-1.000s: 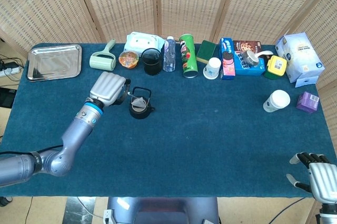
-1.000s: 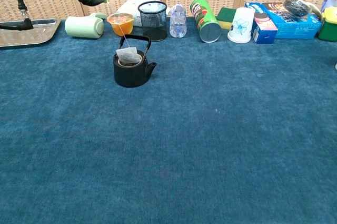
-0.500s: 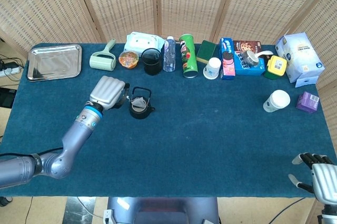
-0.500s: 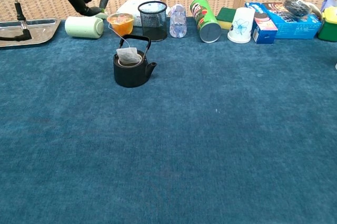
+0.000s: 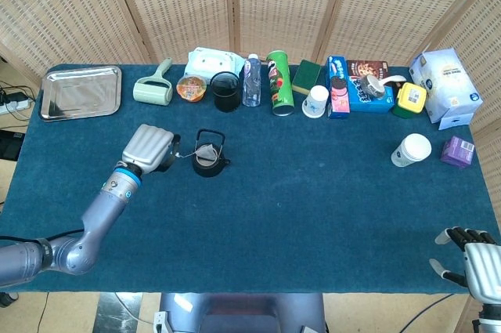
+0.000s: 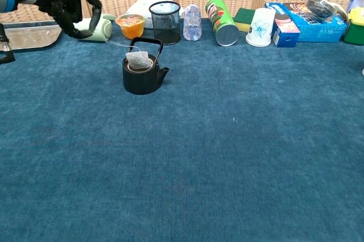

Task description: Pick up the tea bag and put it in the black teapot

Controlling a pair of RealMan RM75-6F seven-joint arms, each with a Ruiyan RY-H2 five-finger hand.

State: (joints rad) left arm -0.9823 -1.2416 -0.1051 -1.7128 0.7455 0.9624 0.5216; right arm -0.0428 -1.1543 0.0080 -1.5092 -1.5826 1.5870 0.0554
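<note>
The tea bag [image 6: 136, 60] is seen resting in the mouth of the black teapot [image 6: 141, 76] left of centre, its string hanging slack from the curled left hand [image 6: 73, 11] now that the bag is lowered, while the right hand [image 5: 479, 258] is held idle, fingers spread, at lower right.

Even, bright, diffuse light fills both my views, throwing only a soft, short shadow beside the black teapot [image 6: 141, 75], with everything sharp, no glare, and slight wide-angle bowing at my head view's edges.
</note>
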